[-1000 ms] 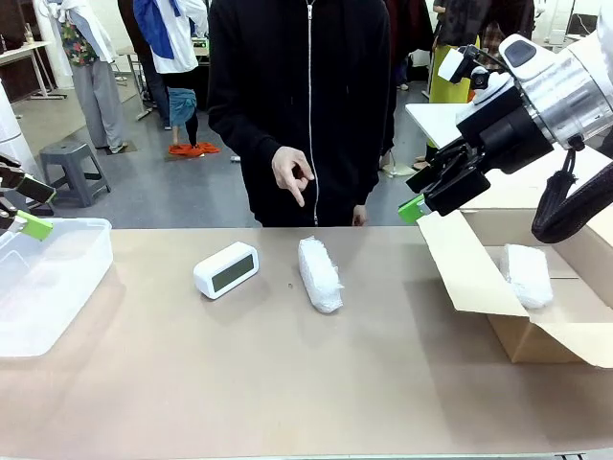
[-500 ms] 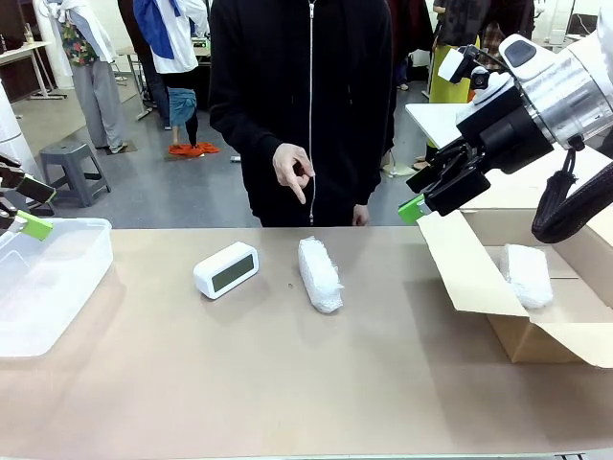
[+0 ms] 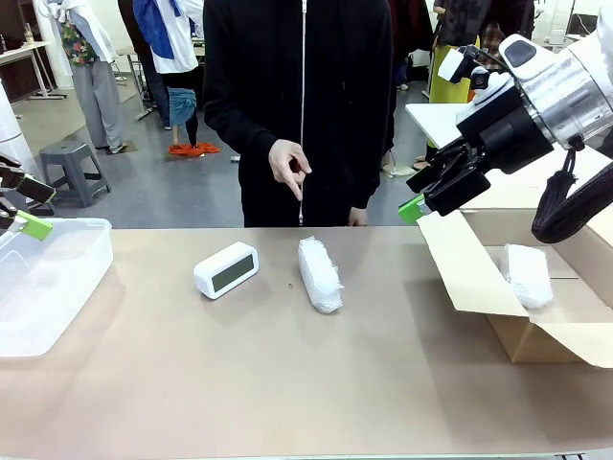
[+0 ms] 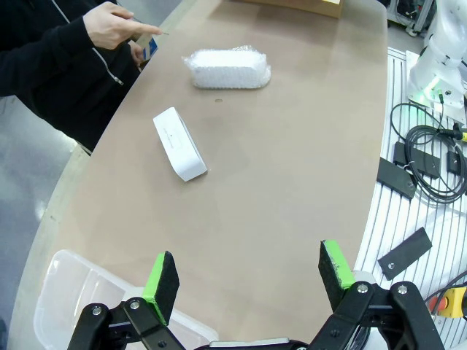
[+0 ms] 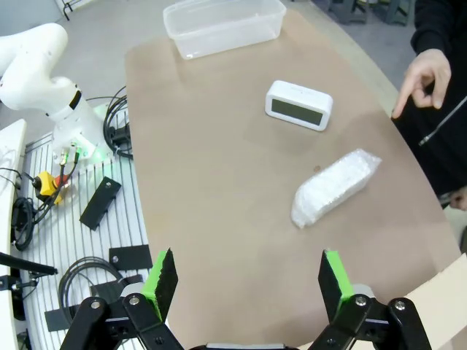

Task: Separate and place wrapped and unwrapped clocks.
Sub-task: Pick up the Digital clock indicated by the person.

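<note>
A bare white clock (image 3: 227, 269) with a dark screen lies left of the table's middle. Just to its right lies a wrapped clock (image 3: 319, 274) in white bubble wrap. Another wrapped clock (image 3: 527, 274) rests inside the brown cardboard box (image 3: 536, 337) at the right. My left gripper (image 3: 24, 206) hovers open over the clear tub (image 3: 48, 283) at the far left, empty. High at the right my right gripper (image 3: 421, 192) hangs open near the box flap, holding nothing. The left wrist view has the bare clock (image 4: 179, 144) and bundle (image 4: 227, 67) beyond its open gripper (image 4: 248, 271). The right wrist view has both too (image 5: 298, 105), (image 5: 335, 187).
A person in a black zip jacket stands at the far edge, one hand (image 3: 289, 168) pointing down toward the table. The tub (image 5: 223, 25) holds nothing. The box's flaps stand open. Bare tabletop stretches along the near side.
The person's body and pointing hand have shifted slightly to the left. Neither arm has moved and both clocks on the table lie as before.
</note>
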You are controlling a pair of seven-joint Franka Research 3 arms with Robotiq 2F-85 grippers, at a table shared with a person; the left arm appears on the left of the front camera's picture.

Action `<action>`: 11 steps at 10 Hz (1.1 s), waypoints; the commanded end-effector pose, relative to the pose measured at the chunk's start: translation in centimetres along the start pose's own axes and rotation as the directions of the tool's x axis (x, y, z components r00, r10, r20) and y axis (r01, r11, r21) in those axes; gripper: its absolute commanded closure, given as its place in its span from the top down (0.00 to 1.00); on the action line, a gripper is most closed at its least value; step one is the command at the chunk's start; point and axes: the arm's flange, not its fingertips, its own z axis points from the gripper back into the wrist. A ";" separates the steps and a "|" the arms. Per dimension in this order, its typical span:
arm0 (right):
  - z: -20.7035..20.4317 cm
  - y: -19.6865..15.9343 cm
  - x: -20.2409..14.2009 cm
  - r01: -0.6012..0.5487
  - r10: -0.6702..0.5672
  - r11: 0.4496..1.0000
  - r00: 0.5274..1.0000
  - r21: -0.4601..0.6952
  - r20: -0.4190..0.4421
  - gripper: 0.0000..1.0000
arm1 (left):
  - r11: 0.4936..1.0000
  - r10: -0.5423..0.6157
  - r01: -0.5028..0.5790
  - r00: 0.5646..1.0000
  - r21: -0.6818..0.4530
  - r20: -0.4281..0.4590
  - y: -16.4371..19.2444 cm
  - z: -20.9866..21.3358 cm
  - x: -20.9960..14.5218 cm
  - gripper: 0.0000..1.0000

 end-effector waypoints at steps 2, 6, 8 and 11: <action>-5.1 -0.3 7.0 0.216 -0.207 0.973 0.971 0.074 -0.117 1.00 | 1.000 -0.013 0.013 1.000 -0.016 0.013 0.2 0.0 -0.1 1.00; -19.2 -2.9 12.7 0.538 -0.577 0.812 0.798 -0.226 -0.173 1.00 | 1.000 -0.013 0.013 1.000 -0.016 0.013 0.2 0.0 -0.1 1.00; -23.0 -5.3 10.4 0.556 -0.621 0.777 0.755 -0.295 -0.210 1.00 | 1.000 -0.013 0.013 1.000 -0.016 0.013 0.2 0.0 -0.1 1.00; -22.3 -5.5 9.0 0.536 -0.623 0.769 0.751 -0.347 -0.220 1.00 | 1.000 -0.013 0.013 1.000 -0.016 0.013 0.2 0.0 -0.1 1.00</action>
